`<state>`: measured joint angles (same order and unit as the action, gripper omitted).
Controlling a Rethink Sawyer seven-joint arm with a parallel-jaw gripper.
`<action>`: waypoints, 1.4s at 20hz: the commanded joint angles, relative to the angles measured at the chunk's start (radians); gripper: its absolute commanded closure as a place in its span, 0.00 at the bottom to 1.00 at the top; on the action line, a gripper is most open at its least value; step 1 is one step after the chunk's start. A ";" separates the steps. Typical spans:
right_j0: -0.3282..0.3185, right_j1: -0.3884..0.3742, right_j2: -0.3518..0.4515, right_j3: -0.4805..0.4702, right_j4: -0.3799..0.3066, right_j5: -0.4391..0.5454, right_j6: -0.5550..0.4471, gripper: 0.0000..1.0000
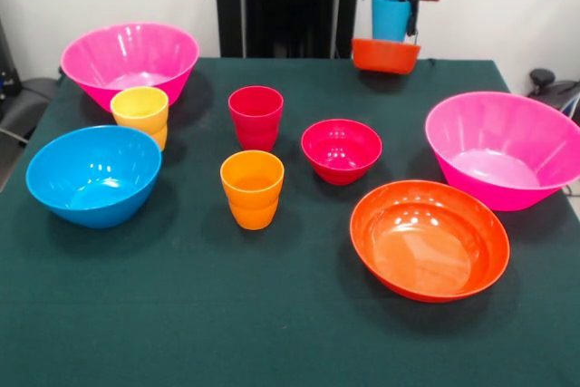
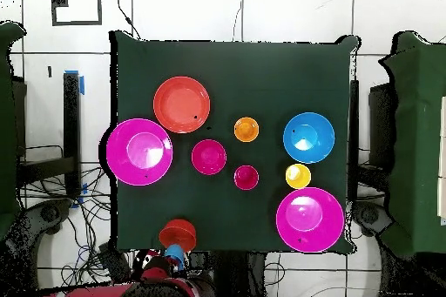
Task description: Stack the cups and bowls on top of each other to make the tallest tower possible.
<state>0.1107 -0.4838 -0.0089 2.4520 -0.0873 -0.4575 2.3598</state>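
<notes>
My gripper hangs at the table's far right edge, shut on the rim of the blue cup. The cup's base sits in or just above the small orange bowl. In the overhead view the gripper, blue cup and small orange bowl are at the table's bottom edge. Standing apart on the cloth are the red cup, orange cup, yellow cup, magenta-red bowl, blue bowl, large orange bowl and two pink bowls.
The dark green table ends just behind the small orange bowl. The robot's black pedestal stands at the far middle. Cables and chairs lie round the table in the overhead view.
</notes>
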 commanded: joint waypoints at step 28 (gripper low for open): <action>-0.067 -0.279 0.145 -0.219 -0.037 0.298 0.037 1.00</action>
<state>0.0387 -0.7453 0.0422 2.3524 -0.1308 -0.2820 2.3598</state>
